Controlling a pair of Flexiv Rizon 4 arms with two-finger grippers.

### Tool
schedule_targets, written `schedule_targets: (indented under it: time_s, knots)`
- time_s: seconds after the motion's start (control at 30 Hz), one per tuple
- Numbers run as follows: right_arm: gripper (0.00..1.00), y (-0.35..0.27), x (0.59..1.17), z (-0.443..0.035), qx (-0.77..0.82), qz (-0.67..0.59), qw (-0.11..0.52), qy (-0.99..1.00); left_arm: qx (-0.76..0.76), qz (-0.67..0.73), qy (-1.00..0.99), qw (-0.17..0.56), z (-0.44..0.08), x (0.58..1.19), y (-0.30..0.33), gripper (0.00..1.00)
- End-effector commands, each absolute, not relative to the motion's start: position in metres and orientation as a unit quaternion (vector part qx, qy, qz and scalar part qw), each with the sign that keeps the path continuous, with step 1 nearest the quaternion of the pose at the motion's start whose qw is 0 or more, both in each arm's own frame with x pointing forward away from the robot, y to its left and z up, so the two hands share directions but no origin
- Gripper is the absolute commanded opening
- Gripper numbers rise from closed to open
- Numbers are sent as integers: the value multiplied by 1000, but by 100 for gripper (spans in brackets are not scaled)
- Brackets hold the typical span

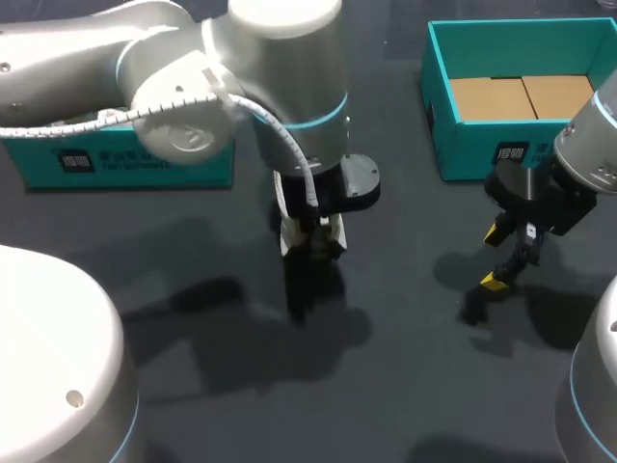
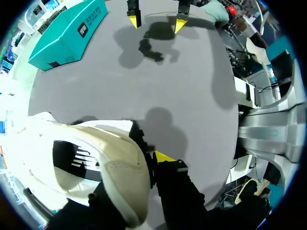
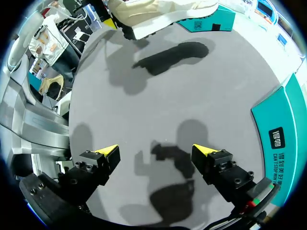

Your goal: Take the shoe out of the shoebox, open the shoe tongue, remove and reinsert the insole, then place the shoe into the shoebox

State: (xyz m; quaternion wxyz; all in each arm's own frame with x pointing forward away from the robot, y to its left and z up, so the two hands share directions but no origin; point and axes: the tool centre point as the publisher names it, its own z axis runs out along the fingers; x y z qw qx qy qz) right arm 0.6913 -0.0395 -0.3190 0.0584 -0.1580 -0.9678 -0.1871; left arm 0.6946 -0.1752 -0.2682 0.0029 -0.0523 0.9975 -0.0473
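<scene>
While the left end effector (image 1: 313, 239) clenches the shoe (image 1: 287, 231), it hangs above the counter (image 1: 193, 386), and the shoe's shadow lies on the dark surface under it. In the left wrist view the white shoe (image 2: 96, 163) sits right at that end effector (image 2: 141, 167). One yellow fingertip (image 2: 164, 156) presses on the outside of the collar, and the other finger is hidden by the shoe. The shoe's opening faces the camera, dark inside.

The right end effector (image 1: 496, 257) is released and grasps nothing. Its two yellow tips stand apart over bare counter, well apart from the shoe. Just beyond it sits the shoebox (image 1: 463, 145) — teal and open, with brown cardboard (image 1: 521, 96) lying flat in its bottom.

From the right wrist the same spread shows. The end effector (image 3: 156, 152) has only counter and its own shadow between the fingers, and the shoebox wall (image 3: 280, 134) is beside one finger. The shoe (image 3: 163, 12) is far ahead, in the left end effector (image 3: 117, 26).

From the left wrist, the right end effector (image 2: 156, 21) is far ahead of the shoe, with the shoebox (image 2: 67, 33) off to one side of it.

A teal box (image 1: 125, 166) lies beyond the left end effector, partly behind that arm.
</scene>
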Motion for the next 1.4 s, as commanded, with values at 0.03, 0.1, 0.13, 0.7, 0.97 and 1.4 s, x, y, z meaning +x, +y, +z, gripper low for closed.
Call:
schedule_targets:
  time_s: [0.03,0.1,0.13,0.7,0.97,1.4]
  knots:
    - [100,-39,691,-319,-158,-186,58,-968,-41,-43,998,4,-200,699,-149,0]
    - [100,-39,691,-319,-158,-186,58,-968,-30,-35,999,-10,-186,710,-146,0]
    - [100,-39,691,-319,-158,-186,58,-968,-30,-35,999,-10,-186,710,-146,0]
    - [100,-39,691,-319,-158,-186,58,-968,-6,-42,998,-40,-182,706,-126,0]
    - [100,-39,691,-319,-158,-186,58,-968,4,-69,995,-73,-151,746,-64,0]
    - [100,-39,691,-319,-158,-186,58,-968,-17,-26,1000,3,-112,812,-8,0]
